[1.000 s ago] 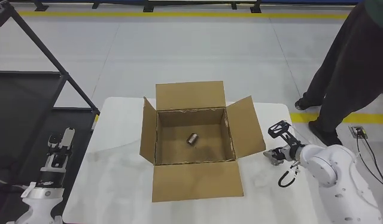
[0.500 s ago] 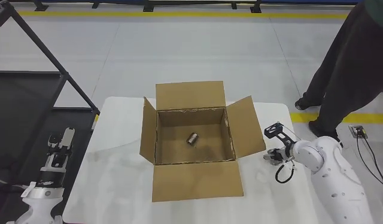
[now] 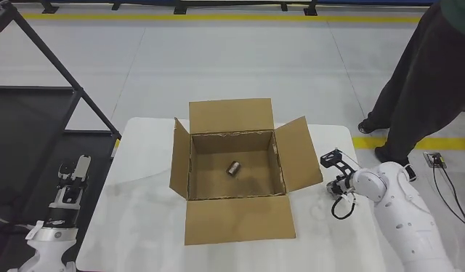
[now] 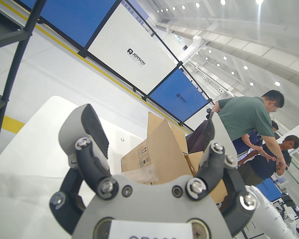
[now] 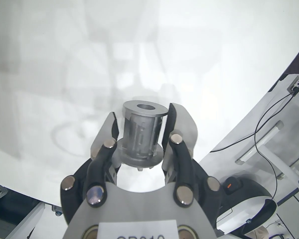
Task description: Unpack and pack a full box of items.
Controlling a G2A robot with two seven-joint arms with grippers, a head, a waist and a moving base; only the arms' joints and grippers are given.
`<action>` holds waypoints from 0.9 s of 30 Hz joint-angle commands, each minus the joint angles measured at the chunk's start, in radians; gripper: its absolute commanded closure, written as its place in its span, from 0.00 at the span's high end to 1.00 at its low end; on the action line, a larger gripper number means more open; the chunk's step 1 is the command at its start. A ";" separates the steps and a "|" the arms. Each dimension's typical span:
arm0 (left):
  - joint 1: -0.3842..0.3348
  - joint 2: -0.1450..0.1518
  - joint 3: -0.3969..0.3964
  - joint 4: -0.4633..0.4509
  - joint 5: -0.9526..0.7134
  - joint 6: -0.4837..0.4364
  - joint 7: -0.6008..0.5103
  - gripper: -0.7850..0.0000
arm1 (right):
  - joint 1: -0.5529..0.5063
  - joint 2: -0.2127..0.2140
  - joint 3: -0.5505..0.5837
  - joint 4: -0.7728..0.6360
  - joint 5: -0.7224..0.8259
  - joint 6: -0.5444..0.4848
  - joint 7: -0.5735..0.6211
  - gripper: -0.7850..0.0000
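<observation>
An open cardboard box (image 3: 240, 220) stands in the middle of the white table (image 3: 145, 199), its four flaps spread out. One small metal cylinder (image 3: 232, 169) lies on the box floor. To the right of the box, my right gripper (image 3: 336, 190) hangs low over the table. In the right wrist view this gripper (image 5: 142, 115) is closing on a grey flanged metal part (image 5: 142, 133), one finger on each side. My left gripper (image 3: 73, 172) stays off the table's left edge. It (image 4: 150, 115) is open with nothing in it, and the box (image 4: 162, 150) shows beyond it.
A black metal frame (image 3: 65, 97) stands to the left of the table. A person (image 3: 421, 90) stands on the floor at the far right, touching nothing. Bare table surface lies left and right of the box.
The right arm has drawn in a little toward the box, its forearm swinging nearer, and its gripper is now closing on the metal part. The left arm has not moved.
</observation>
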 commanded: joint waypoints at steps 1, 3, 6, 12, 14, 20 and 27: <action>0.000 0.000 0.000 0.000 0.000 0.000 0.000 1.00 | -0.003 0.004 0.012 -0.014 0.001 0.007 -0.024 0.00; 0.000 0.000 0.000 0.000 0.000 0.000 0.000 1.00 | -0.013 0.011 0.031 -0.049 0.004 0.007 -0.045 0.00; 0.000 0.000 0.000 0.000 0.000 0.000 0.000 1.00 | -0.039 0.023 0.069 -0.145 0.000 0.027 -0.053 0.00; 0.000 0.000 0.000 0.000 0.000 0.000 0.000 1.00 | -0.129 0.045 0.178 -0.494 -0.052 0.197 -0.063 0.00; 0.000 0.000 0.000 0.000 0.000 0.000 0.000 1.00 | -0.164 0.047 0.195 -0.633 -0.067 0.253 -0.088 0.00; 0.000 0.000 0.000 0.000 0.000 0.000 0.000 1.00 | -0.182 0.044 0.161 -0.908 -0.102 0.292 -0.151 0.00; 0.000 0.000 0.000 0.000 0.000 0.000 0.000 1.00 | -0.039 0.017 -0.062 -0.938 -0.079 0.199 -0.213 0.00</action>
